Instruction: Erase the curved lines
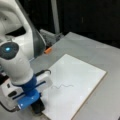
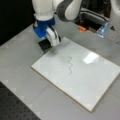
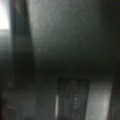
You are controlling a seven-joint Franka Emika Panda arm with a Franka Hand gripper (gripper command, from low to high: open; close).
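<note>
Gripper (image 2: 45, 45) down at white board (image 2: 82, 82) edge, on a dark block (image 1: 37, 107), probably an eraser; grip state unclear. Curve lines (image 2: 70, 65) intact mid-board, well apart from gripper.

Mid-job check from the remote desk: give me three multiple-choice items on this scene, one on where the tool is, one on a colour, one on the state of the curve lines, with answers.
1. Where is the tool?
A. at an edge of the white board
B. over the board's middle
C. out of sight

2. What colour is the small object on the grey table beyond the board?
A. green
B. orange
C. yellow

3. What state are the curve lines in?
A. fully wiped
B. covered by the tool
C. drawn and whole

Answers:
1 A, both front views show it at the board's edge.
2 B, it shows orange in both front views.
3 C, the squiggle lies uncovered, apart from the tool.
</note>
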